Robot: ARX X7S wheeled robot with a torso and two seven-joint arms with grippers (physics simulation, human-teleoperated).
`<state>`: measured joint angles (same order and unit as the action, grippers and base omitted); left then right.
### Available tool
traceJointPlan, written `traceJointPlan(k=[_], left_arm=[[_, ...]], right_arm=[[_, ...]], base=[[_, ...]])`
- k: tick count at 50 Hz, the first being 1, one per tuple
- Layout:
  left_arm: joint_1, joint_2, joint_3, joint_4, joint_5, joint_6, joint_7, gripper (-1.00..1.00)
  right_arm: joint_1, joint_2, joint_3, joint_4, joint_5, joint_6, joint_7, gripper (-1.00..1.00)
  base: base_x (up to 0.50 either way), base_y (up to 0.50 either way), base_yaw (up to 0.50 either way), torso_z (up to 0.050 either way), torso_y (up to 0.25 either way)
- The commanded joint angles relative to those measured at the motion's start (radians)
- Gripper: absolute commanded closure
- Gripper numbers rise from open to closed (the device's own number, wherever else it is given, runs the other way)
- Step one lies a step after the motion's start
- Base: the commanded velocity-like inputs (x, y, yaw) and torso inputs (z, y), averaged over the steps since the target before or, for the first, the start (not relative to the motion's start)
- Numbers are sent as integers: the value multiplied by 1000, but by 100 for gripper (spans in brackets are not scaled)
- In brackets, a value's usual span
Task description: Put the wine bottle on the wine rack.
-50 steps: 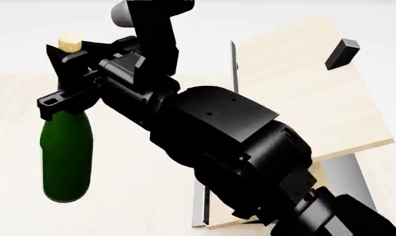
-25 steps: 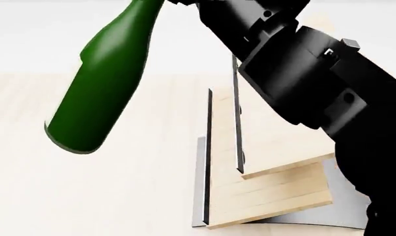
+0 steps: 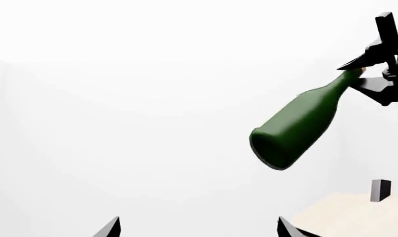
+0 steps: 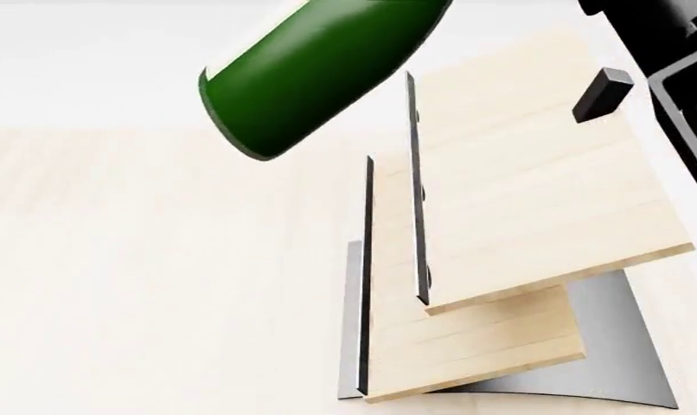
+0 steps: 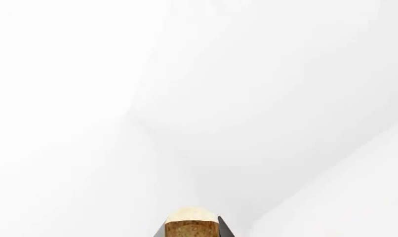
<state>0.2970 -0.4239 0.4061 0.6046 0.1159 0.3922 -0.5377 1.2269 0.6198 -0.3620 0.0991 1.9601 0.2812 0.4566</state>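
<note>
While the pale wooden tabletop fills most of the head view, the wine rack stands on it at the right. Its upper slanted light-wood board spreads over a lower one, each with a thin black rail along its left edge, and both rest on a curved grey metal base. A small black block sits near the top of the upper board.

Above the rack's left side, the wine bottle hangs in the air, tilted steeply with its round base pointing down and to the left. It touches neither board. Its neck runs out of the head view at the top.

From the left wrist camera, the same dark green bottle slants upward to the right gripper, whose black fingers are clamped on the neck just below the cork. The right wrist view shows only the cork top between dark finger edges.

At the edge of the left wrist view, two dark fingertips of the left gripper stand wide apart, holding nothing. A corner of the rack's board shows beyond them, though probably well clear of it.
</note>
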Motion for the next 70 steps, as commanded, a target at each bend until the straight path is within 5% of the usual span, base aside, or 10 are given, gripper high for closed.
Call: traceJointPlan(k=[1, 33, 70], left_arm=[[-3, -1, 2, -1, 1, -3, -3, -100], [-8, -4, 9, -10, 8, -6, -11, -100], [-14, -6, 27, -13, 15, -13, -15, -100]], right_arm=[[-57, 76, 102, 0, 11, -52, 6, 100], [-358, 142, 278, 9, 63, -190, -78, 100], [-389, 142, 236, 27, -21, -166, -176, 100]], base=[[0, 0, 0, 0, 0], [0, 0, 0, 0, 1], [0, 0, 0, 0, 1]])
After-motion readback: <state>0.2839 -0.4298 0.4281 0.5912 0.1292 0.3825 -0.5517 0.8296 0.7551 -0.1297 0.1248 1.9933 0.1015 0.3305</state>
